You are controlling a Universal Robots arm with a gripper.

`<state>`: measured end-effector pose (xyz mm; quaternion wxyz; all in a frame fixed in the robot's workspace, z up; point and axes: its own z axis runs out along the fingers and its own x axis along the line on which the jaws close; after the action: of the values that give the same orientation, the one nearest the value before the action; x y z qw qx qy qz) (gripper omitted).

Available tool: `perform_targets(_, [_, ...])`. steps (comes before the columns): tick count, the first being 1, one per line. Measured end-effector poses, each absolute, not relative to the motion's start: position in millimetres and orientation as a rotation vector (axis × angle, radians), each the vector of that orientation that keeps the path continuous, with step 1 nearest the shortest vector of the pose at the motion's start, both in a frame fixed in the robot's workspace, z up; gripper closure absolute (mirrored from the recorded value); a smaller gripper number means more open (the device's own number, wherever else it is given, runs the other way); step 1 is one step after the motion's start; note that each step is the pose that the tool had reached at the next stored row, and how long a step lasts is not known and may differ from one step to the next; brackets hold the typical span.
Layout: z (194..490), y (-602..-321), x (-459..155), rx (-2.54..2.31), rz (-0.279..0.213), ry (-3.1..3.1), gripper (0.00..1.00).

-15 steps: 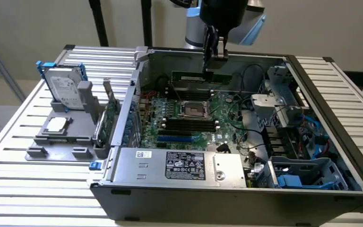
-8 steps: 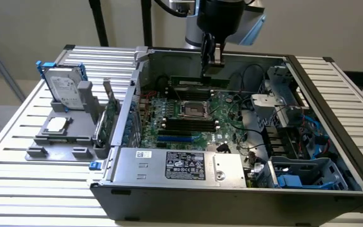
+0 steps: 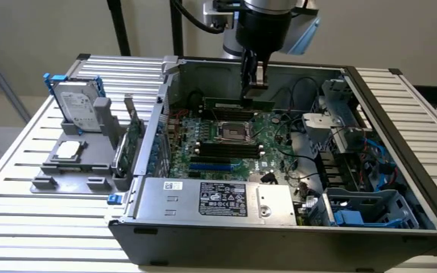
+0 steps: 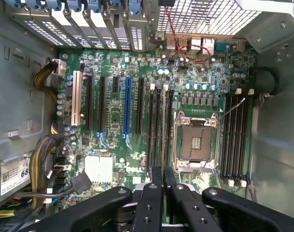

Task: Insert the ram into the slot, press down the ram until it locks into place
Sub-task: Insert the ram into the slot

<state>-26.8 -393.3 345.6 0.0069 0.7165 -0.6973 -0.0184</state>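
A plain beige wall backs a table [image 3: 21,227] of ribbed aluminium slats. On it lies an open computer case [image 3: 279,242] of dark grey sheet steel, boxy and matt. On its floor is a green motherboard [image 3: 260,153] crowded with small parts. At the board's middle sits the CPU socket [image 3: 230,132], a square metal frame.

On the near side of the socket, a silver power supply [image 3: 211,196] with a black label spans the case. Well off to the exterior view's left of the socket, outside the case, a grey plastic holder [image 3: 74,162] carries a hard drive [image 3: 78,105] in a blue frame.

Above the socket's far edge hangs the gripper [image 3: 254,90], black metal with bolted fingers [image 4: 156,193]. Its jaws are pinched narrow on the top edge of the ram [image 3: 238,104], a thin green stick held level. It is clear of the board.

The slot [image 4: 159,125] is one of a bank of long, narrow black plastic ones with pale end clips. It lies just beside the socket, between it and a bright blue slot [image 4: 127,106].
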Motion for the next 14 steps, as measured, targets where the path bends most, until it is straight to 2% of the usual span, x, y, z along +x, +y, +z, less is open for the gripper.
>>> perform_targets(14, [320,-394,-30,2.227,-0.058,-2.196,0.87])
